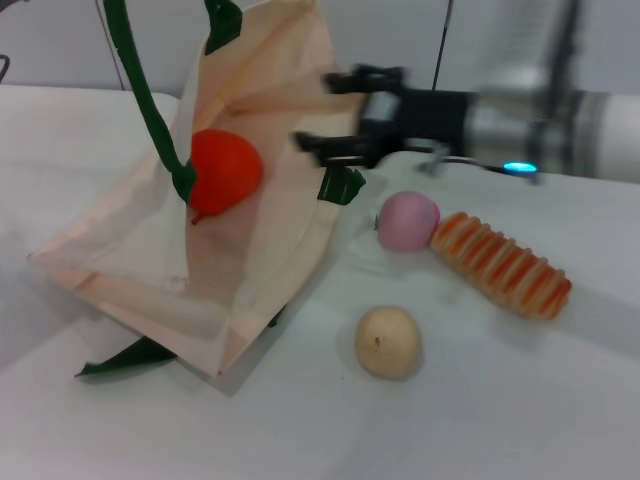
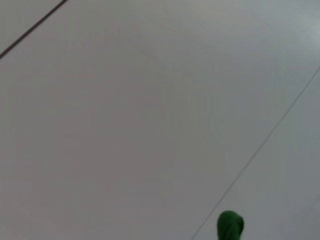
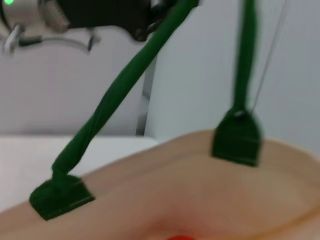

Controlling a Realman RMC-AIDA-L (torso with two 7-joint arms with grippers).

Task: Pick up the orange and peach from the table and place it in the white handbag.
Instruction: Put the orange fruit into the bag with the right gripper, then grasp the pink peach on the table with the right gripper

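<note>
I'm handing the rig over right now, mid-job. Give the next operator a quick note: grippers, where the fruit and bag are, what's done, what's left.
Right gripper: open, empty, at the white handbag mouth, above the table.
Left gripper: up high, holding one of the bag's green strap handles so the mouth is open.
Done: the orange lies inside the bag.
Left: the peach sits on the table, touching the striped oblong; the beige round fruit lies nearer the robot. Pick the peach and bag it.

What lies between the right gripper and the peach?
Only bare table in the head view: the open right gripper hangs by the white handbag, apart from the peach.
</note>
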